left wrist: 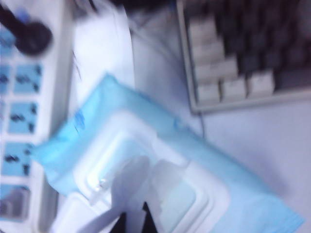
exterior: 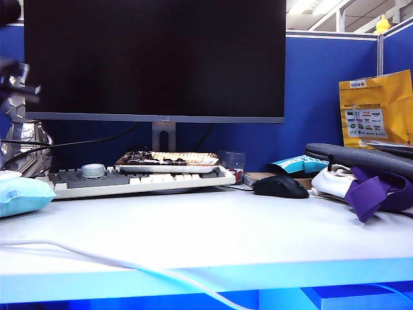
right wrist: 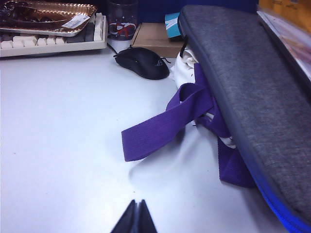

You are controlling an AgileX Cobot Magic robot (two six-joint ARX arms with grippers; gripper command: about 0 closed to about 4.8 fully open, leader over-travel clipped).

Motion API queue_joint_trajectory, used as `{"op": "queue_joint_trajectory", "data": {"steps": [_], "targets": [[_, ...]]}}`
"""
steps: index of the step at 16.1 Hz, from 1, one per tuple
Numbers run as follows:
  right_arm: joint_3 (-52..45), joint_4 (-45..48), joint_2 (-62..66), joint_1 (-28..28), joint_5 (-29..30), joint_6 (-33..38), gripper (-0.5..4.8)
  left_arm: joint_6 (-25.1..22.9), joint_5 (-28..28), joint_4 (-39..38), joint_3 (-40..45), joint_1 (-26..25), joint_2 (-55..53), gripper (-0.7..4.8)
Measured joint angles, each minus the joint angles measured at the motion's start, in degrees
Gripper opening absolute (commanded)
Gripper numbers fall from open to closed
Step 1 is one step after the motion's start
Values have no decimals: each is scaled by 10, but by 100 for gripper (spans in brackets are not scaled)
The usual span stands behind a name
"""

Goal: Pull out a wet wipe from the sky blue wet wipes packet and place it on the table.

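The sky blue wet wipes packet (left wrist: 214, 165) lies on the white table (exterior: 213, 232) beside the keyboard, with its white lid flap (left wrist: 73, 213) folded open. In the exterior view only its end (exterior: 22, 194) shows at the far left. A white wet wipe (left wrist: 129, 179) rises out of the opening, and my left gripper (left wrist: 133, 221) is shut on its top, just above the packet. My right gripper (right wrist: 137, 213) hangs shut and empty over bare table (right wrist: 63, 121), near the purple strap (right wrist: 160, 121).
A keyboard (exterior: 135, 181) bearing a tray (exterior: 168, 159) sits under the monitor (exterior: 155, 58). A power strip (left wrist: 19, 97) borders the packet. At right are a black mouse (exterior: 281, 186), a teal wrapper (exterior: 300, 165), a white cloth bundle (exterior: 332, 182) and a grey case (exterior: 361, 158). A white cable (exterior: 97, 258) crosses the front.
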State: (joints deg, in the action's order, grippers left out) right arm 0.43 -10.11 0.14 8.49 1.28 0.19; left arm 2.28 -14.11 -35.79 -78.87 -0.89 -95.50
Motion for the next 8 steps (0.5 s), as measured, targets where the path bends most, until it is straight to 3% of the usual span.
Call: {"op": "queue_joint_trajectory", "data": {"steps": [3, 8], "targets": [[0, 0, 0, 0, 0, 0, -1, 1, 0, -52, -85, 9, 2, -6], [0, 0, 0, 0, 0, 0, -1, 1, 5, -111, -200, 79, 2, -6]]}}
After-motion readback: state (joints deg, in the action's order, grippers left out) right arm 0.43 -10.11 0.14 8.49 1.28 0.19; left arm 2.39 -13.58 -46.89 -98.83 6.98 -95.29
